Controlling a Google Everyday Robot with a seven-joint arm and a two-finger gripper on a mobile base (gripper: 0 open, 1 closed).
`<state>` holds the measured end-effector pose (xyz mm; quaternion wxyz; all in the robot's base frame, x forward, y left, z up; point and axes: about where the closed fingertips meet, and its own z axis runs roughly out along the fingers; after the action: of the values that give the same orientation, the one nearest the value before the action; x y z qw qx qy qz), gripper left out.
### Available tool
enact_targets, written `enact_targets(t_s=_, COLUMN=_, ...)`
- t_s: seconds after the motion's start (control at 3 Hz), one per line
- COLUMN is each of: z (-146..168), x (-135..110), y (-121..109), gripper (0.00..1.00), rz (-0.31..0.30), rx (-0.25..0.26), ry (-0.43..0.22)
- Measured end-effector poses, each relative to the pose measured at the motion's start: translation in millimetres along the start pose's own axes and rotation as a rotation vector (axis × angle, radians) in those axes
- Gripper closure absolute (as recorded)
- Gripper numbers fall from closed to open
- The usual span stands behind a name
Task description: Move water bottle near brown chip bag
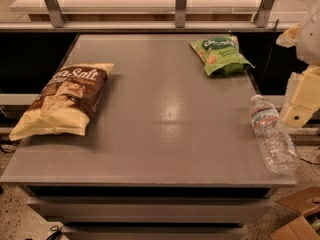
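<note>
Camera view: water bottle (270,135) lying at table (165,134) front-right corner, brown chip bag (65,99) at left edge; gripper (299,104) just beside bottle, not gripping it.

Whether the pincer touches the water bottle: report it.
Cannot tell. Camera view: the pincer hangs far right, beside the water bottle; neither gap nor contact shows.

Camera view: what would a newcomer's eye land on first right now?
The big brown chip bag lying flat at the left edge of the table stands out first, with a small green snack bag at the far right corner. The clear water bottle lies on its side at the near right edge. The robot's hand hangs just to the bottle's right.
</note>
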<state>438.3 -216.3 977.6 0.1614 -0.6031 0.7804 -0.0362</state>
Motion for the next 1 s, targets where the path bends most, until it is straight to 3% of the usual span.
enact_targets(t_s=0.33, z=0.0, x=0.0, y=0.0, gripper=0.00, rz=0.000, rx=0.000, ry=0.000)
enact_targets(t_s=0.67, z=2.4, x=0.0, y=-0.1, gripper=0.00, rz=0.035, rx=-0.010, ry=-0.014)
enact_targets(t_s=1.0, z=18.2, x=-1.6, y=-1.2, gripper=0.00, rz=0.104, rx=-0.049, ry=0.028)
